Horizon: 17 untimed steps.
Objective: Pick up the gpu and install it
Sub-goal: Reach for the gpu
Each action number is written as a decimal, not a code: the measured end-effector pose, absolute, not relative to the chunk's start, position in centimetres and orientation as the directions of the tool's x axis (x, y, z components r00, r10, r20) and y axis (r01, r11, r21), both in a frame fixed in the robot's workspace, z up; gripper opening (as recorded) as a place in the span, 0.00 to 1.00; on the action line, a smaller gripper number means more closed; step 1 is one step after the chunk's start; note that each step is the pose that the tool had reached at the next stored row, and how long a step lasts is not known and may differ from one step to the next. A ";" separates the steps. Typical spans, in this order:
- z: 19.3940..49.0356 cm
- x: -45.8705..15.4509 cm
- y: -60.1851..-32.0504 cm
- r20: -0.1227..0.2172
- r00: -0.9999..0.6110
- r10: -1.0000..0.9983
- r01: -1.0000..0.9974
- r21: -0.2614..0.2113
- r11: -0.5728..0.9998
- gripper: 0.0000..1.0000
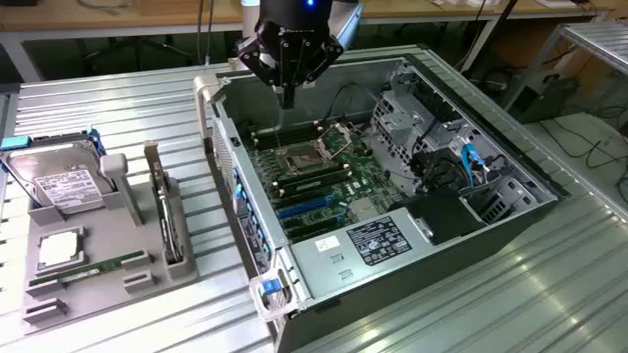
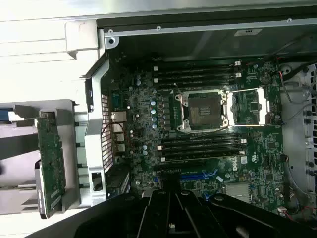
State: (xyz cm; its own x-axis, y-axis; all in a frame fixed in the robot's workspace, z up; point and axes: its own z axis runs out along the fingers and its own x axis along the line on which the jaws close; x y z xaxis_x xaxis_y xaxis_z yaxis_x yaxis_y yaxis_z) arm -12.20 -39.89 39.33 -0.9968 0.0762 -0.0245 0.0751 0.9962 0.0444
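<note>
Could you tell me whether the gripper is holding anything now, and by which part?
Nothing is held: the black gripper hangs shut and empty above the open grey computer case; the dark flat gpu card stands in a grey holder.

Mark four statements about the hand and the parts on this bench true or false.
1. The hand grips the gpu. False: it is shut on nothing and sits above the open computer case.
2. The gpu stands on edge in the gray tray, outside the computer case. True.
3. The hard drive lies inside the computer case. False: it rests in the gray tray, at the exterior view's left.
4. The processor socket on the board stands open. True.
</note>
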 end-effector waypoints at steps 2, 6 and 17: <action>39.3 -12.2 -39.9 -0.024 -0.997 0.076 0.075 0.044 0.996 0.11; 39.3 -12.2 -39.9 -0.024 -0.997 0.076 0.075 0.044 0.996 0.11; 39.3 -13.0 -40.1 -0.034 -0.997 0.076 0.075 0.044 0.996 0.11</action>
